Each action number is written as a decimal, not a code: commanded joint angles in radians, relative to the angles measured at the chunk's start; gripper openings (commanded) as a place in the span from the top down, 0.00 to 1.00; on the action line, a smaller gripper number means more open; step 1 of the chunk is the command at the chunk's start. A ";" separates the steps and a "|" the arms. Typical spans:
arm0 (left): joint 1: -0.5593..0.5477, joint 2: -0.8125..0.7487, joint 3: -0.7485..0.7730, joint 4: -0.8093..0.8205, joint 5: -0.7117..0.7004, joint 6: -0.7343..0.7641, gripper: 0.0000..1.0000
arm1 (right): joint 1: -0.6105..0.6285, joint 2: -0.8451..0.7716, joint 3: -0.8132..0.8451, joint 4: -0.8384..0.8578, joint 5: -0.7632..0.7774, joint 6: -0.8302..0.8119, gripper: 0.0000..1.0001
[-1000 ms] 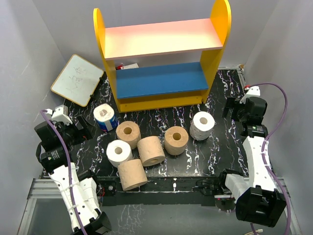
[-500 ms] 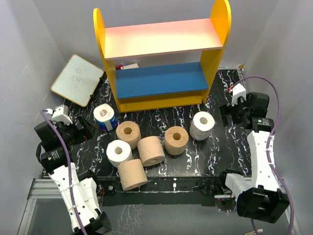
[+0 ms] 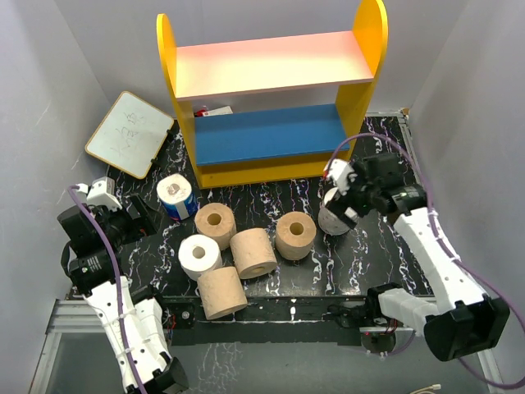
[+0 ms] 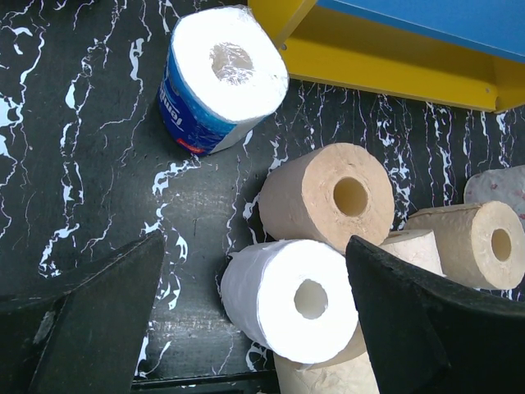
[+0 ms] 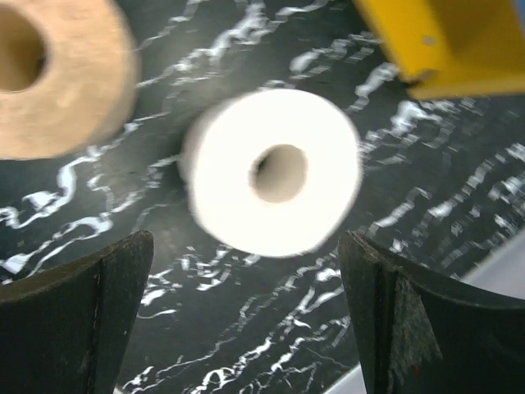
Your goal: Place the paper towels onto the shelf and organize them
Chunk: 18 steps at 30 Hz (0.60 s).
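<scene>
the right end effector (image 3: 344,195) hangs over the white roll (image 3: 334,218), which stands on end toward the right edge of the surface (image 3: 361,263), just in front of the shelf (image 3: 367,74). its jaws are spread wide and hold nothing. in the blurred wrist view the roll sits between the fingers, a little nearer one of them.

likely trouble: coming down off centre, a finger could land on the roll's top, denting it or tipping it, and a tipped roll may run to the right edge. a hard squeeze would crush the soft paper. the yellow side panel is close, so the roll or wrist could catch it on the way in, and the gap under the pink board looks tight.

a tan roll (image 3: 295,235) stands just left of the white one. three more tan rolls (image 3: 253,253) and a second white roll (image 3: 199,256) cluster toward the near edge, one tan at the very brink. a blue-wrapped roll (image 3: 175,197) sits before the shelf's left panel. a whiteboard (image 3: 130,133) lies by the far left corner. the left end effector (image 3: 135,215) waits by the left edge, wide open and empty. no rolls are on the shelf.
</scene>
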 commanded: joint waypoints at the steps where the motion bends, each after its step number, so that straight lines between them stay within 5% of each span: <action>1: 0.007 -0.010 -0.013 0.011 0.007 -0.008 0.09 | 0.157 -0.008 -0.032 0.077 0.157 0.049 0.07; 18: 0.007 -0.044 -0.012 0.008 -0.015 -0.016 0.09 | 0.293 -0.002 -0.229 0.370 0.335 0.139 0.34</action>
